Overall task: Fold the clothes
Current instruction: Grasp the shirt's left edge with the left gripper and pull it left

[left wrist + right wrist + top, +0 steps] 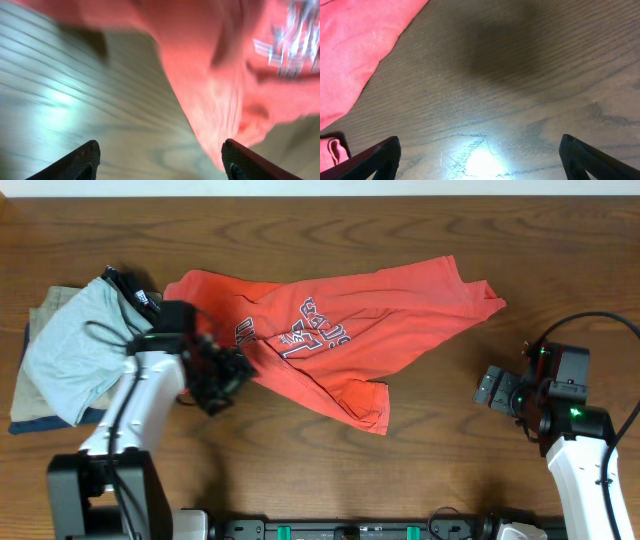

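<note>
At the left edge of the coral-red T-shirt (350,330), the left gripper (228,375) stands with its fingers apart, and a blurred fold of the cloth reaches down between them, unclamped. The shirt lies crumpled, lettering up, on the wooden table (430,470). Off the shirt's right end, not touching it, the right gripper (492,388) hangs spread wide over the wood. Just left of the shirt sits a stack of folded garments (70,360), light grey on top.

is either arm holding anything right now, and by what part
Nothing is held. The left gripper is open at the shirt edge, pinching no fabric; the right gripper is open over the table.
</note>
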